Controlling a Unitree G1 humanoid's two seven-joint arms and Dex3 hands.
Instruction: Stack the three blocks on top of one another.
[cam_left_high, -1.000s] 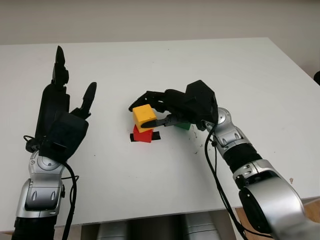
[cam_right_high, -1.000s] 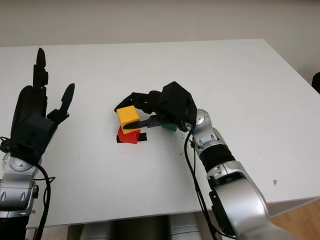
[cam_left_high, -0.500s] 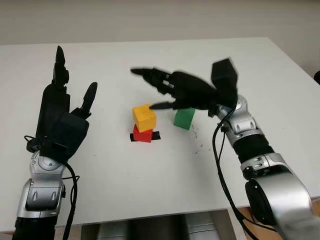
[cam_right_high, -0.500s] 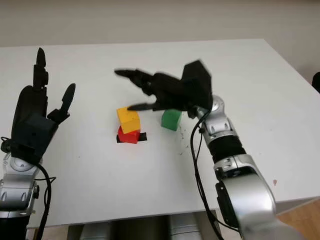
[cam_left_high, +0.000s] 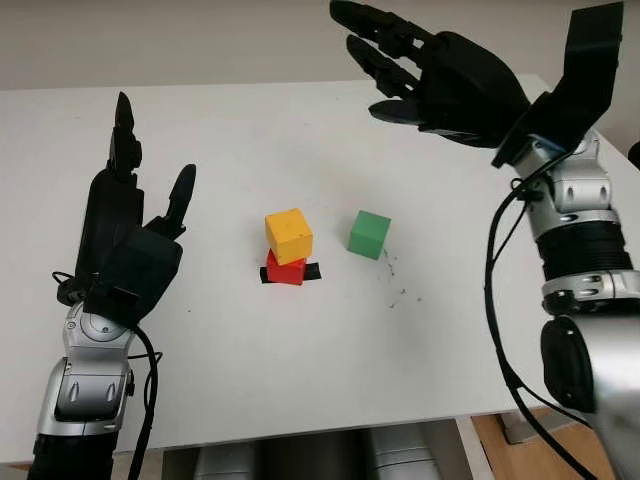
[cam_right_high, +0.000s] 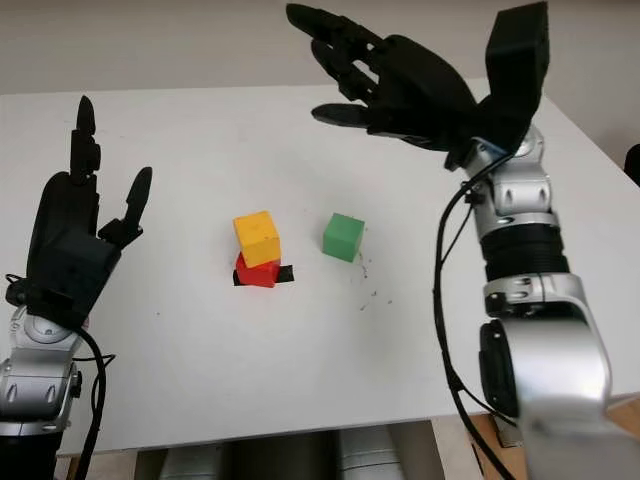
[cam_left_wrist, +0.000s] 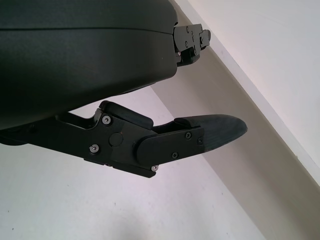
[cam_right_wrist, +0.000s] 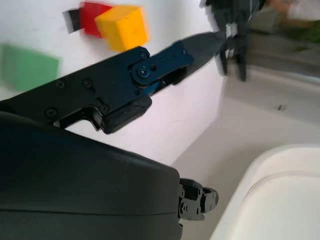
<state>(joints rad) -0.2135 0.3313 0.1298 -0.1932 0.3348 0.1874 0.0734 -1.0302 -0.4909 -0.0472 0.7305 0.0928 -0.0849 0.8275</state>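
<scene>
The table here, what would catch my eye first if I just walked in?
Probably the yellow block sitting askew on the red block mid-table, with the green block standing apart beside them on the white table. Then the two black hands: the right hand open, raised high over the far side, the left hand open, upright at the left.

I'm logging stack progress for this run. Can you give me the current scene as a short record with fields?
stack: yellow block sits on red block, slightly askew
loose block: green block on the table, apart from the stack, toward the right arm's side
left robot hand: open, raised at the table's left
right robot hand: open, high above the far side
blocks left to stack: one
</scene>
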